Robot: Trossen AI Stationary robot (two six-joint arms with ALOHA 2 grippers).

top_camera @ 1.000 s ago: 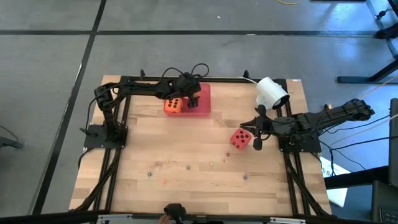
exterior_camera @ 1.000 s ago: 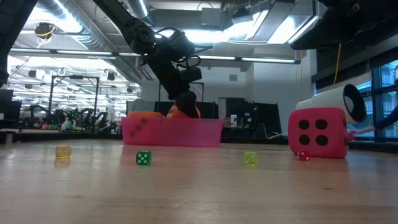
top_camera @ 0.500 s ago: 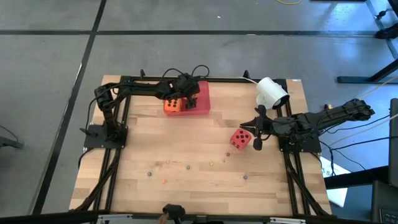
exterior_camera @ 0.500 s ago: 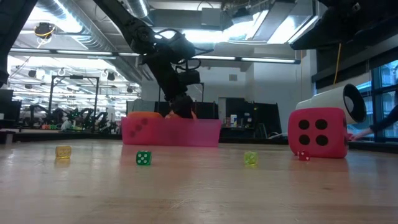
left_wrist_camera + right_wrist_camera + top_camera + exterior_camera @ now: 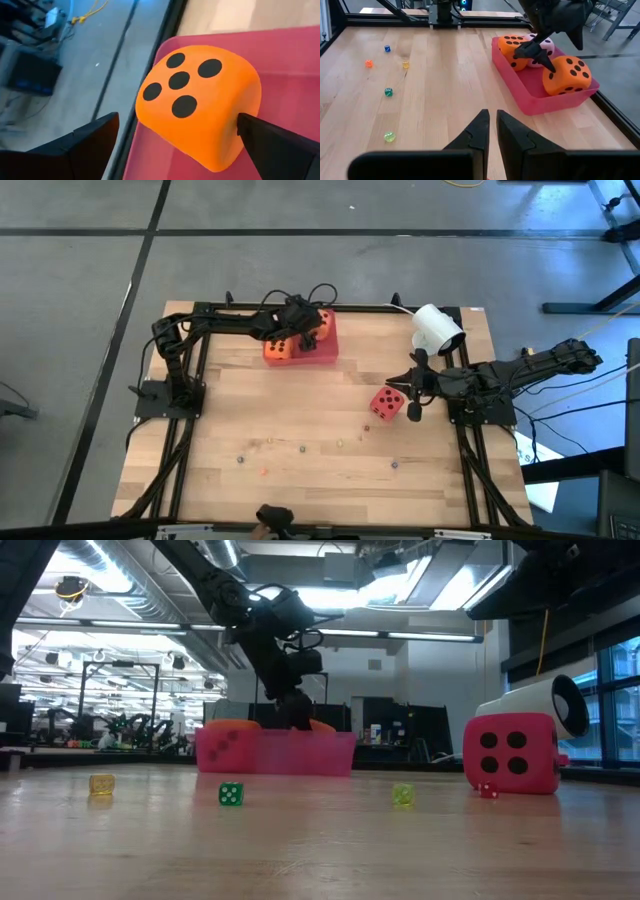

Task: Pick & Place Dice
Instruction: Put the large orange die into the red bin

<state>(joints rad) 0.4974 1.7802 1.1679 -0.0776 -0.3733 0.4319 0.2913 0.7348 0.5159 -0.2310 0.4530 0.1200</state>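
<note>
While four soft cubes with dark pips are counted, three are seen in the red tray at the worktop's far edge: two orange dice, one pink die. The red die lies on the wood just beside the right tool, which is shut on nothing. The left tool is spread wide around one orange die, gripping nothing.

Three dice in tray at table's 12 o'clock — fourth die on table, 3 o'clock — beads toward 6.
</note>
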